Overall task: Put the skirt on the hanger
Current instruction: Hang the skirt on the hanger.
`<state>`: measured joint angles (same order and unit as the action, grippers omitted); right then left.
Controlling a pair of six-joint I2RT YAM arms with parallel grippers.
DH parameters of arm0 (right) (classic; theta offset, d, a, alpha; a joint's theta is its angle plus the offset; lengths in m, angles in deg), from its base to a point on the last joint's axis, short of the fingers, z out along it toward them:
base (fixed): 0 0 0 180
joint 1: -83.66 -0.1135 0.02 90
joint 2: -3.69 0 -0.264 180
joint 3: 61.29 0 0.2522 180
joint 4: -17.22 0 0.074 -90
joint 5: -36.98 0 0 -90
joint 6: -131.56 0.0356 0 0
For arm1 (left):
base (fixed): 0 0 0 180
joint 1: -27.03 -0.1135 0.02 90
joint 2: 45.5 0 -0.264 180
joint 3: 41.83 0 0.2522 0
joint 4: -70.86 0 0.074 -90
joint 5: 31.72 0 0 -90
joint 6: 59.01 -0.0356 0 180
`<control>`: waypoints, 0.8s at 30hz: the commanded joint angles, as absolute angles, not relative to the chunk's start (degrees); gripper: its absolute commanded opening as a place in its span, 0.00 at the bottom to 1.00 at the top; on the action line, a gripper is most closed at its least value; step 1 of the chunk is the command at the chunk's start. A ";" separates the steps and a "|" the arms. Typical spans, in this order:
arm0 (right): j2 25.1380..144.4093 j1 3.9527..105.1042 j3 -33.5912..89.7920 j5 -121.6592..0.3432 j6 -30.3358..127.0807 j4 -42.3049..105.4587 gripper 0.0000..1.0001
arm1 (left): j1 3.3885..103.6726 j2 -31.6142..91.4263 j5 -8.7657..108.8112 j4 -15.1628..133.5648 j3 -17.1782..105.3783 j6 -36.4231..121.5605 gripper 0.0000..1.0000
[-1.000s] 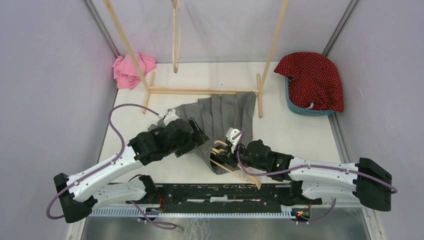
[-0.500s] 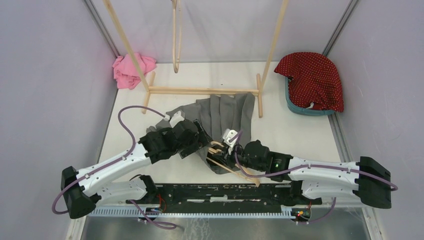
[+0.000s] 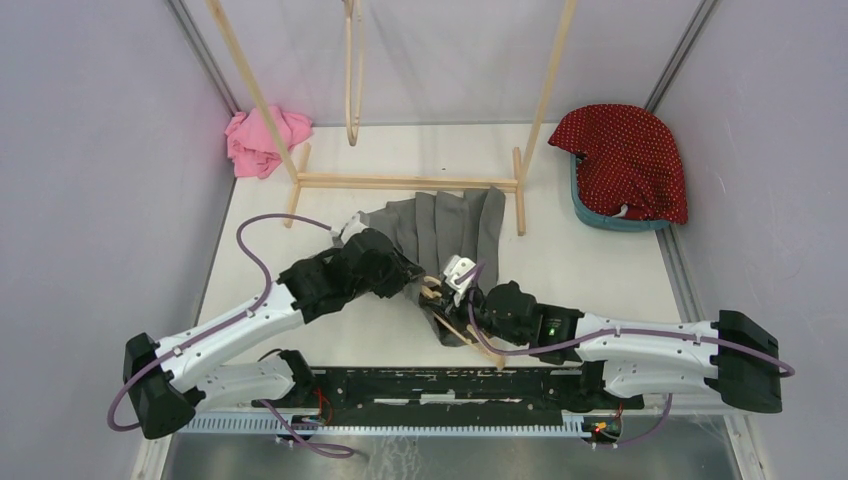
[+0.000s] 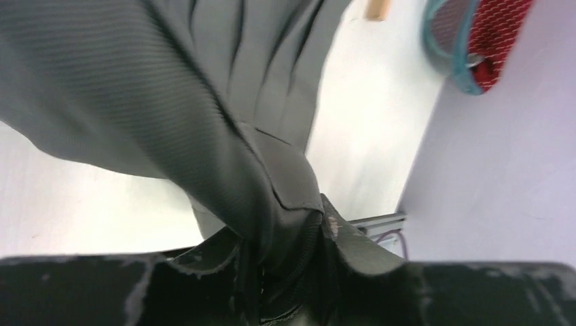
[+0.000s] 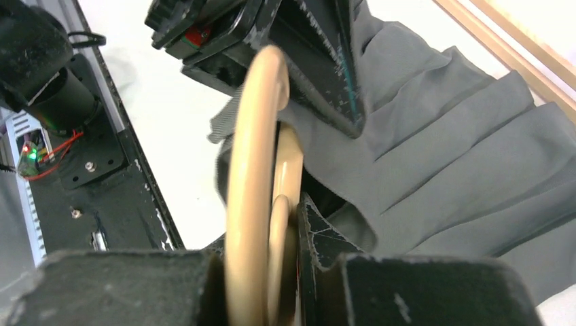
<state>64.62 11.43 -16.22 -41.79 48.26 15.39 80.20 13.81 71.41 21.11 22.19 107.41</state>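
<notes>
Now my left fingers are clenched on a bunched near edge of the grey pleated skirt, which fans out across the surface toward twelve o'clock. My right fingers grasp the wooden hanger at the skirt's six o'clock edge. I judge this the joining step: next I should draw that pinched edge onto the hanger without either grip slipping.

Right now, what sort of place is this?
Probably a robotics test cell, not a home: plain walls box in a white table, with a wooden rack and a grey skirt laid out.
</notes>
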 commanded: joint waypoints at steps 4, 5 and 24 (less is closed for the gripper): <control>64.26 9.98 -9.70 -45.98 46.45 16.75 0.01 | 79.51 15.75 66.94 26.29 24.24 99.30 0.03; 64.02 9.92 -9.02 -45.94 46.72 18.06 0.02 | 79.49 16.02 66.68 26.41 24.87 98.80 0.03; 42.58 13.96 3.41 -19.91 56.74 57.69 0.47 | 76.49 12.08 68.08 22.11 33.45 94.09 0.03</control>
<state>42.94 12.43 -0.01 -28.72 53.83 48.50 76.99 13.48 67.17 21.96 28.46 99.26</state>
